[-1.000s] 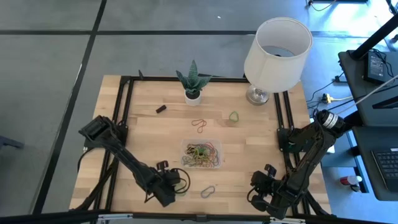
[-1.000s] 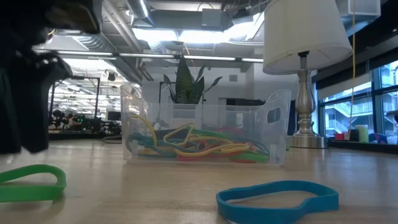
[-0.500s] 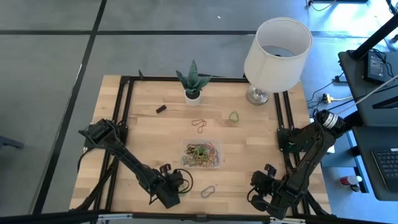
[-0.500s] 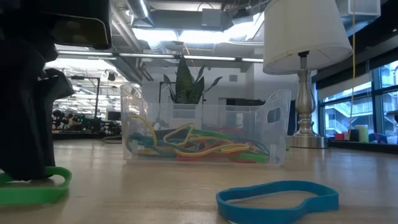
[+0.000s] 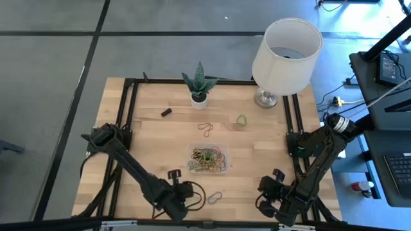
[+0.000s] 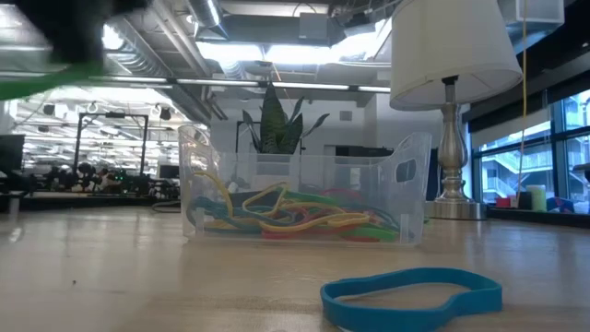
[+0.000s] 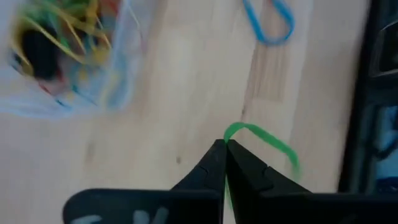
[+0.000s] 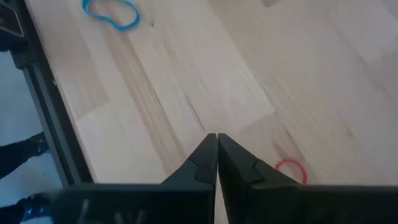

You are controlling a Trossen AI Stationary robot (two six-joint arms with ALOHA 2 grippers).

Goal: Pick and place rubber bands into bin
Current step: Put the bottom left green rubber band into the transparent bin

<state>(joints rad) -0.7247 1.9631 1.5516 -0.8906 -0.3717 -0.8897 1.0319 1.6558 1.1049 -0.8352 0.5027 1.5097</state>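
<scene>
The clear bin [image 5: 208, 158] stands mid-table with several coloured rubber bands in it, as the low view [image 6: 304, 198] also shows. Just to its near left, my left gripper [image 7: 225, 146] is shut on a green rubber band [image 7: 264, 138] above the table. That band is a blur high at the low view's left [image 6: 46, 78]. A blue band [image 5: 214, 197] lies flat on the table beside it. My right gripper [image 8: 216, 138] waits shut and empty over the near right corner. A red band [image 8: 291, 169] lies beyond its fingertips. My left gripper pinches the green band at one spot of its loop [image 7: 227, 138], between the two fingertips. The fingers slant steeply down from above. The band is lifted clear of the table, and the rest of its loop curves out past the fingertips.
A red band [image 5: 205, 128] and a green band [image 5: 241, 120] lie loose beyond the bin. At the far edge stand a potted plant [image 5: 199, 86] and a white-shaded lamp [image 5: 286, 48]. A small black piece [image 5: 166, 112] lies at the far left. Black rails frame the table.
My left gripper has come down onto the green band on the table, shut on it, and then risen. The band lay flat on the wood and is now lifted clear, near the top of the low view.
</scene>
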